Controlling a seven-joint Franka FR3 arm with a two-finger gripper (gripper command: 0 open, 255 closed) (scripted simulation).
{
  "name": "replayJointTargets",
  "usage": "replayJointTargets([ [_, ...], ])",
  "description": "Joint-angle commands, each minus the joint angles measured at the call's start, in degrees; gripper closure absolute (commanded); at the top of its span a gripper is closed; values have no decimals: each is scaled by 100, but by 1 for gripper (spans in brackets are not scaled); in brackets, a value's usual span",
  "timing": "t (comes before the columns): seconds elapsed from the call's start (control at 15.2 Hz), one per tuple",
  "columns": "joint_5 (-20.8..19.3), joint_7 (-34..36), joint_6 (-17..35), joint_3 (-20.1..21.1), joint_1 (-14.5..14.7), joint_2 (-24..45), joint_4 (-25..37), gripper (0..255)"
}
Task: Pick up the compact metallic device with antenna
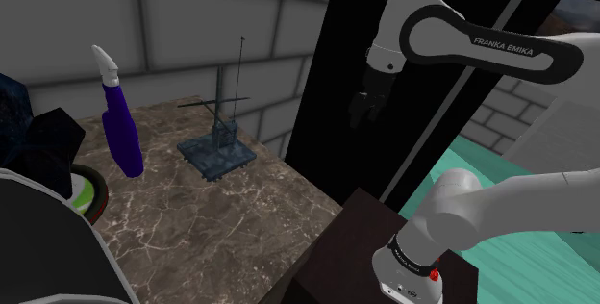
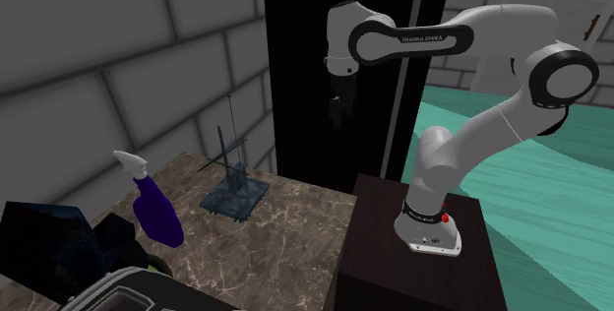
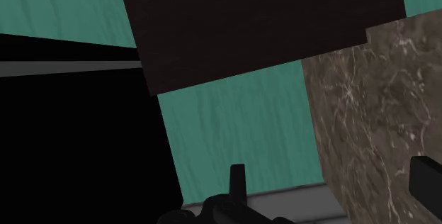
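Observation:
The device [image 1: 217,150] is a flat bluish-grey base with a small frame on it and a thin antenna rising straight up. It stands on the brown marbled tabletop [image 1: 221,230] close to the block wall; in the second exterior view the device [image 2: 235,197] sits left of the black area. My gripper [image 1: 362,110] hangs in the air well above and to the shoulder view's right of it, off the table's edge, pointing down [image 2: 339,110]. In the wrist view its fingers [image 3: 237,178] stand apart with nothing between them, over teal floor [image 3: 234,123] and the tabletop's edge [image 3: 375,102].
A purple spray bottle [image 1: 123,137] with a white nozzle stands to the shoulder view's left of the device. Dark bulky objects [image 1: 34,134] and a green-rimmed bowl [image 1: 88,194] crowd the table's left end. The dark stand [image 1: 358,244] is beside the table. A tall black area [image 1: 317,71] lies behind.

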Motion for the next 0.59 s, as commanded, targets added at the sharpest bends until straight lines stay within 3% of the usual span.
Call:
replayJointTargets([
  [0.0, 0, 0, 0, 0, 0, 0, 0, 0],
  [0.53, 570, 909, 575, 810, 358, 806, 565, 0],
])
